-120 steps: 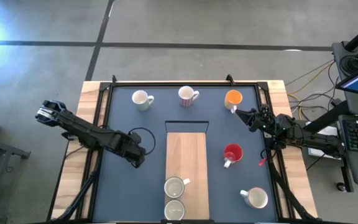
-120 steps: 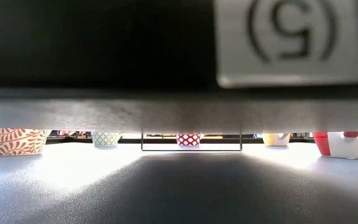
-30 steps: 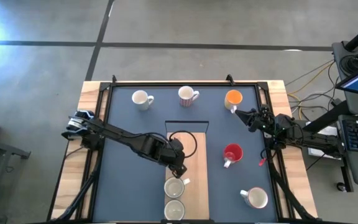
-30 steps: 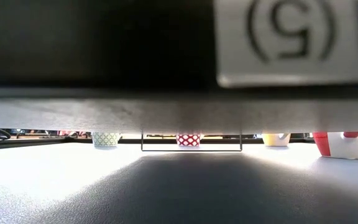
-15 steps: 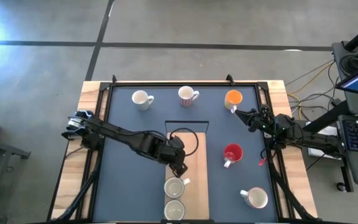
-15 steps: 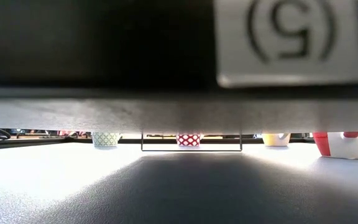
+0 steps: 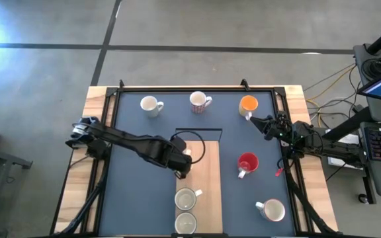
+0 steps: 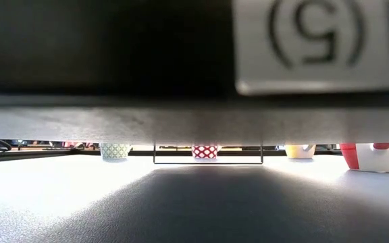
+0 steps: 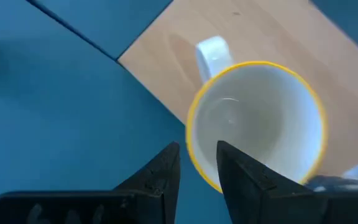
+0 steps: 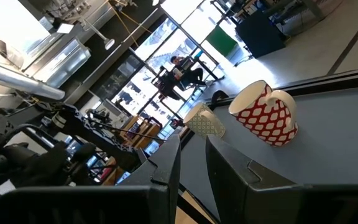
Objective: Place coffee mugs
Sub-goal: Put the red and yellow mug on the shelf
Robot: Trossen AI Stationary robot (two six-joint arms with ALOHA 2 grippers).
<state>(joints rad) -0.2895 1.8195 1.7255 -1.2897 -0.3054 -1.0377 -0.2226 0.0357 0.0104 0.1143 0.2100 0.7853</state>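
1. Coffee mugs, high view: white mug, patterned mug and orange mug along the upper mat; red mug centre-right; white mug lower right; two mugs on the wooden board at bottom centre. Left arm slants from mid-left down to the board's left edge, left gripper there.
2. Right gripper sits beside the orange mug; right arm enters from the right edge.
3. Left wrist view: fingers narrowly parted, astride the rim of a yellow-rimmed mug held above the board.
4. Right wrist view: narrow gap, nothing held.
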